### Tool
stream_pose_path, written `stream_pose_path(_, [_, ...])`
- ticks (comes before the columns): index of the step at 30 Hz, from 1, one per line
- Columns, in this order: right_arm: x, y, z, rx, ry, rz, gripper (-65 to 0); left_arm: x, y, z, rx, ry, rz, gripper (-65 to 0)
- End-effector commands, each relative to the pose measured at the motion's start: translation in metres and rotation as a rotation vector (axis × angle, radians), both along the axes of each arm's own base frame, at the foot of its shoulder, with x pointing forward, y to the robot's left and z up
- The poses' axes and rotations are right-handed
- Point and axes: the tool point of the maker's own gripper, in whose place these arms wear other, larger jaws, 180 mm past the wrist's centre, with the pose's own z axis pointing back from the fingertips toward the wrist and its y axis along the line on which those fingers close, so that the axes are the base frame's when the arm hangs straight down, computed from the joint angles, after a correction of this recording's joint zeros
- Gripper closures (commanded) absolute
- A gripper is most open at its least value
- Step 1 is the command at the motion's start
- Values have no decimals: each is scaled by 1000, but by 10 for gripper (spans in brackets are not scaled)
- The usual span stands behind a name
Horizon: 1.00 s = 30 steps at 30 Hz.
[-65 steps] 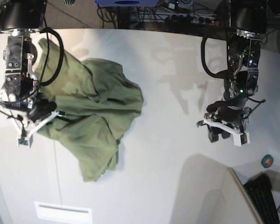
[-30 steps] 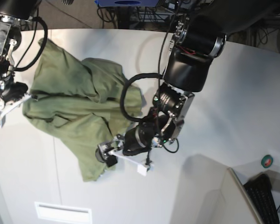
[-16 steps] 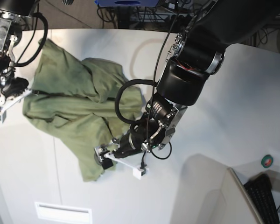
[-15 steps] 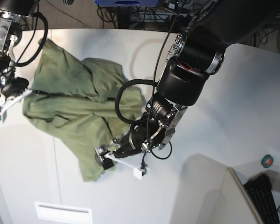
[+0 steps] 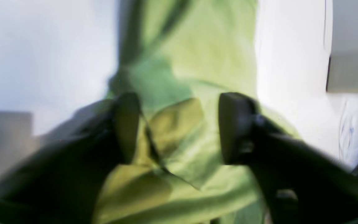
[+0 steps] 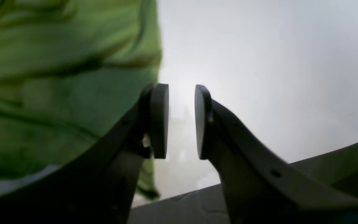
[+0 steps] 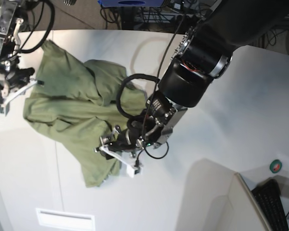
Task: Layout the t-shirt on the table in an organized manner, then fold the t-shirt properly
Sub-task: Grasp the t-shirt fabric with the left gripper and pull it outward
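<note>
Left gripper (image 5: 179, 127): blurred, jaws apart astride a t-shirt (image 7: 82, 115) fold, contact unclear; it has moved further over the cloth. Right gripper (image 6: 181, 121): narrow empty gap, cloth just beside its left jaw, table (image 7: 231, 134) beyond; shifted up along the shirt's edge.

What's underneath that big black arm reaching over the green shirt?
Under it lies the crumpled t-shirt on the table. The left pincer has cloth between its fingers. The shirt's right edge beneath the arm is hidden.
</note>
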Motion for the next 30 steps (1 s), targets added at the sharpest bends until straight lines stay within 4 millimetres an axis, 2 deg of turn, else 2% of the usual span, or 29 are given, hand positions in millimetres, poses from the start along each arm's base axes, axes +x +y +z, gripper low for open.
stream_pose_path(1, [7, -7, 10, -36, -37, 11, -140, 22, -4, 25, -27, -86, 23, -230])
stream_pose_path(6, [3, -9, 8, -37, -27, 7, -140, 26, -1, 28, -31, -104, 42, -25])
stream_pose_path(7, [0, -9, 6, -37, -19, 7, -140, 28, -2, 30, -34, -110, 41, 0])
stream_pose_path(10, [-4, -7, 3, -35, -6, 13, -140, 33, -4, 39, -41, -131, 39, 0])
stream_pose_path(12, [-7, -5, 1, -34, 2, 21, -140, 38, -9, 54, -64, -167, 36, 0])
stream_pose_path(14, [2, 4, 2, -34, -18, 80, -140, 40, -14, 72, -103, -206, 37, 0])
stream_pose_path(16, [21, 18, 10, -35, -72, 146, -140, 34, 10, 69, -108, -186, 50, 0])
stream_pose_path(17, [33, 26, 14, -31, -98, 170, -140, 28, 24, 64, -112, -161, 57, 0])
stream_pose_path(19, [56, 36, 17, -17, -125, 193, -140, 8, 31, 52, -119, -95, 37, 0])
stream_pose_path(22, [88, 37, 10, 10, -126, 183, -140, -24, 13, 31, -101, -27, -46, 0])
stream_pose_path(23, [96, 30, 9, -6, -118, 180, -140, -34, 8, 23, -90, -9, -67, 0])
stream_pose_path(27, [113, 19, 2, -58, -73, 176, -134, -58, 12, -17, -6, 72, -50, 0])
stream_pose_path(28, [116, 18, -1, -62, -63, 174, -114, -63, 8, -25, 17, 74, -60, 0])
stream_pose_path(30, [121, 17, -2, -64, -60, 173, 0, -75, -1, -39, 77, 68, -97, 0])
